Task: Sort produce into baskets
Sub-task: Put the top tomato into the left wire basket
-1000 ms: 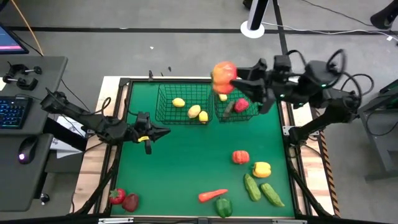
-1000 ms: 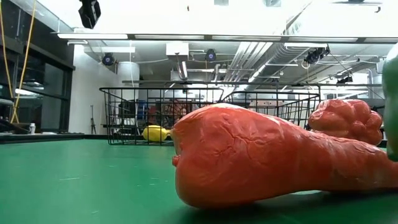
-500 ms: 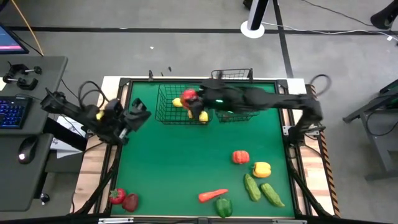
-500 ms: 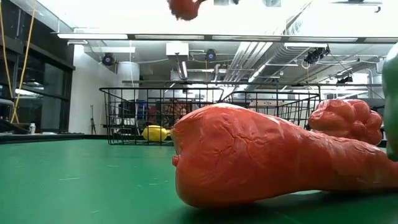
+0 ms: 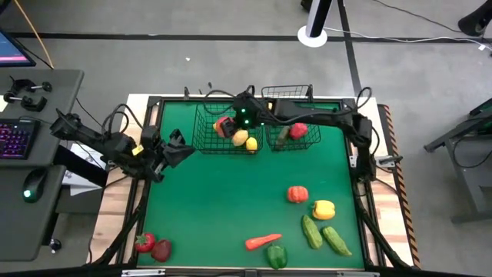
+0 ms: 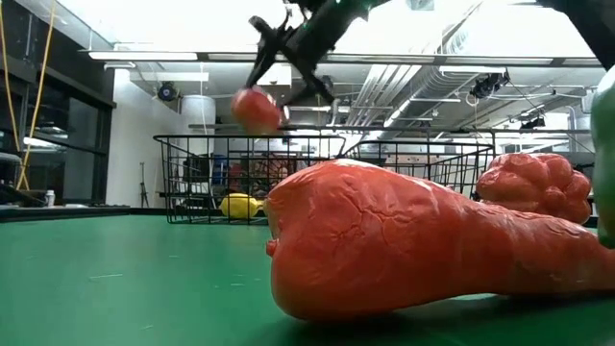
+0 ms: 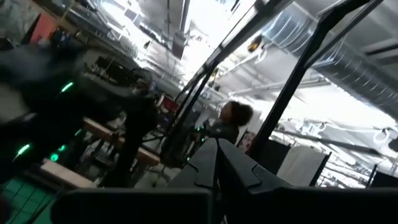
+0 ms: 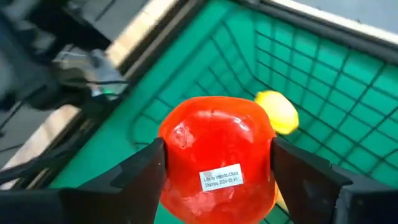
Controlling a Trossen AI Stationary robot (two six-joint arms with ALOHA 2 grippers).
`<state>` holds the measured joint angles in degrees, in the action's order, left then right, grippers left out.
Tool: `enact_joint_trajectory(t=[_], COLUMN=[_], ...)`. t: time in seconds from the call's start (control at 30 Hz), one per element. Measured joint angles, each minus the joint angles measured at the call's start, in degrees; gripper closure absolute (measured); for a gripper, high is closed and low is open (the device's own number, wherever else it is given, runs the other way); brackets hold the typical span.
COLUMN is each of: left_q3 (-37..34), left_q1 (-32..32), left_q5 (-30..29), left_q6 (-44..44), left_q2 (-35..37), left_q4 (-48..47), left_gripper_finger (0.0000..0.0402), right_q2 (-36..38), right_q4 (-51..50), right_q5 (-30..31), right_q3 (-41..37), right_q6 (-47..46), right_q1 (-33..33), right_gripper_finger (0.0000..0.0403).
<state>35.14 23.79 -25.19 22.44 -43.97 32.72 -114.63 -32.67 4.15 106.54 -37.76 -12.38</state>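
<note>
My right gripper (image 5: 227,125) reaches over the left black wire basket (image 5: 201,128) with a round red fruit (image 8: 214,158) between its fingers; the low view shows this fruit (image 6: 258,111) above the basket's rim. Three yellow fruits (image 5: 244,140) lie in that basket. The right basket (image 5: 311,143) holds a red piece (image 5: 298,131) and a green one (image 5: 282,135). My left gripper (image 5: 184,152) is shut and empty at the table's left edge, pointing up. My right gripper has the red fruit between its two fingers (image 8: 146,177), one on each of its sides (image 8: 166,146). The fingers slant down from the table's right side. The fruit is clear of the basket and the table, its sticker (image 8: 217,177) facing the wrist camera.
On the green mat near the front right lie a red tomato (image 5: 297,194), a yellow pepper (image 5: 324,208), two cucumbers (image 5: 323,235), a carrot (image 5: 263,241) and a green pepper (image 5: 276,256). Two red pieces (image 5: 152,246) lie front left. A desk with a keyboard stands left of the table.
My right gripper has swung from high above the right basket toward the table's left and down, carrying the red fruit to just over the left basket. My left gripper has drawn back toward the left edge, risen a little and tipped upward, still shut.
</note>
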Motion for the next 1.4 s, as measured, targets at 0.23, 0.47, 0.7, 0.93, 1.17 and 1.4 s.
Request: enact_joint_trajectory(t=[0.23, 0.47, 0.7, 0.93, 1.17, 1.4], left_q3=[0.0, 0.0, 0.0, 0.0, 0.0, 0.0], left_q1=[0.0, -0.02, -0.04, -0.2, -0.15, -0.15], left_q5=[-0.9, -1.05, -2.0, -4.15, -4.02, -3.94], left_q6=[-0.06, -1.57, -1.68, -1.68, -1.62, -1.49], left_q2=[0.0, 0.0, 0.0, 0.0, 0.0, 0.0], left_q4=[-0.44, -1.79, -4.22, -5.95, -6.0, -6.0], left_gripper_finger=[0.0401, 0.0402, 0.0402, 0.0401, 0.0402, 0.0402], right_q2=[5.04, 14.14, 23.8, 27.66, 27.85, 27.87], right_q4=[1.02, 9.41, 24.14, 38.74, 42.92, 39.0], right_q5=[-4.34, -20.49, -24.33, -24.32, -24.27, -20.11], right_q3=[0.09, 0.1, 0.11, 0.15, 0.13, 0.13], right_q6=[2.08, 9.8, 11.59, 17.47, 22.37, 23.13], right_q1=[-0.08, 3.42, 9.97, 17.28, 21.78, 21.58], right_gripper_finger=[0.0131, 0.013, 0.013, 0.013, 0.013, 0.013])
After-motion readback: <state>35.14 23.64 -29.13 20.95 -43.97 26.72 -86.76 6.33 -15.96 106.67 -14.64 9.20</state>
